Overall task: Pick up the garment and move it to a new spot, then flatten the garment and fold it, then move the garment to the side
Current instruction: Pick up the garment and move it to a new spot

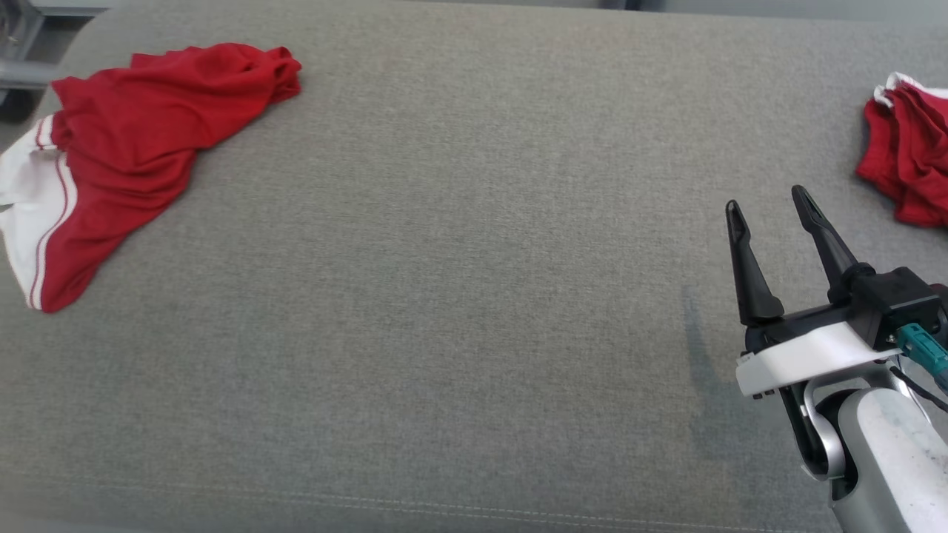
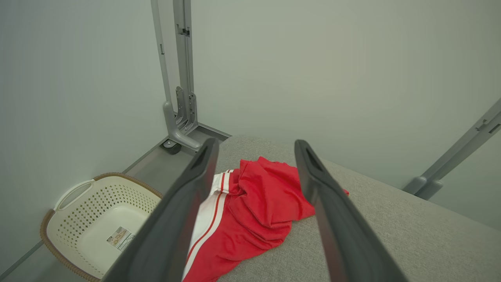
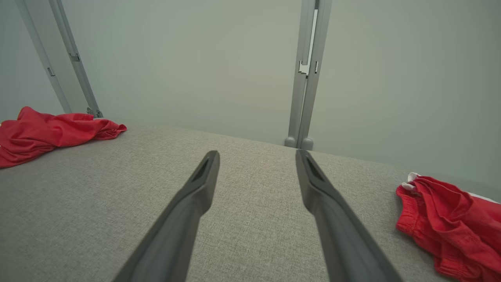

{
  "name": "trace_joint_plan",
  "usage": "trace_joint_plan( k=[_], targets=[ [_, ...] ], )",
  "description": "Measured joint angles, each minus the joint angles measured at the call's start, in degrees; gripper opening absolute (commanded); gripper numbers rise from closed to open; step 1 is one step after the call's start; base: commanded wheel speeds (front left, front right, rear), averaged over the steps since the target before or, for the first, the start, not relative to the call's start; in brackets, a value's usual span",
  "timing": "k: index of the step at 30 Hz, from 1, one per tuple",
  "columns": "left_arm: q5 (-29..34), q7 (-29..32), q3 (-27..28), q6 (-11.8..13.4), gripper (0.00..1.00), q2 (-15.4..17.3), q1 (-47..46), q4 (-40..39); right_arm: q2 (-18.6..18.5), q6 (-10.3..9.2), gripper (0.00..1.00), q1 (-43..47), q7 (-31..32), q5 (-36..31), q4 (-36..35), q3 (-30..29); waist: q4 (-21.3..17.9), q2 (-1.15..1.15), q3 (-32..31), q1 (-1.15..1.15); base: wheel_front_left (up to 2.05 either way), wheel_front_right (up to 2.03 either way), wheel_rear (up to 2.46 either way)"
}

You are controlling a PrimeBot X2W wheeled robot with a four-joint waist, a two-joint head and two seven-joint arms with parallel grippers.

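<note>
Red garment (image 2: pixel 258 196) dead ahead of my left gripper (image 2: pixel 256 143), 2 fingers spread, empty; right gripper (image 1: pixel 765 198), likewise spread, well apart.

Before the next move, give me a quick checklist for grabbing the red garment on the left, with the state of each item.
1. Left hand open and empty: ok.
2. Right hand open and empty: ok.
3. Left hand aimed at the red garment: ok, it lies beyond the fingers.
4. Room on the grey surface for flattening: ok, middle is bare.
5. Second red garment out of the way: ok, at the right edge.
6. Garment's white part fully on the surface: cannot tell.
</note>
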Motion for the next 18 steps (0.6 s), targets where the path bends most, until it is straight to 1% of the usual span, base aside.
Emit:
trace_joint_plan(
  k=[3,5,6,11,18],
  targets=[
    [1.09,0.67,2.77,0.53,1.00,3.30,-2.08,2.66,-0.16,0.01,1.00,-0.93,0.56,-0.48,-1.48,0.16,-2.08,0.00,2.14,0.00,0.00,0.00,0.00],
    [1.90,1.44,3.05,0.53,1.00,5.12,-3.24,3.75,-0.70,0.02,1.00,-1.51,1.18,-0.66,-2.46,0.33,-3.39,0.00,3.68,0.00,0.00,0.00,0.00],
    [2.04,1.82,3.03,0.53,1.00,5.45,-3.61,4.09,-1.00,0.04,1.00,-1.79,1.30,-0.78,-2.92,0.33,-4.00,0.00,4.46,0.00,0.00,0.00,0.00],
    [2.45,2.86,2.91,0.54,1.00,5.58,-4.75,5.98,-1.85,0.05,1.00,-2.40,1.74,-0.89,-5.03,-0.20,-6.24,0.00,7.77,0.00,0.00,0.00,0.00],
    [2.79,2.92,2.52,0.97,1.00,5.45,-9.04,7.59,-3.26,0.02,1.00,-3.18,2.44,-1.07,-8.08,-2.22,-9.07,0.00,13.81,0.00,0.00,0.00,0.00]
  ],
)
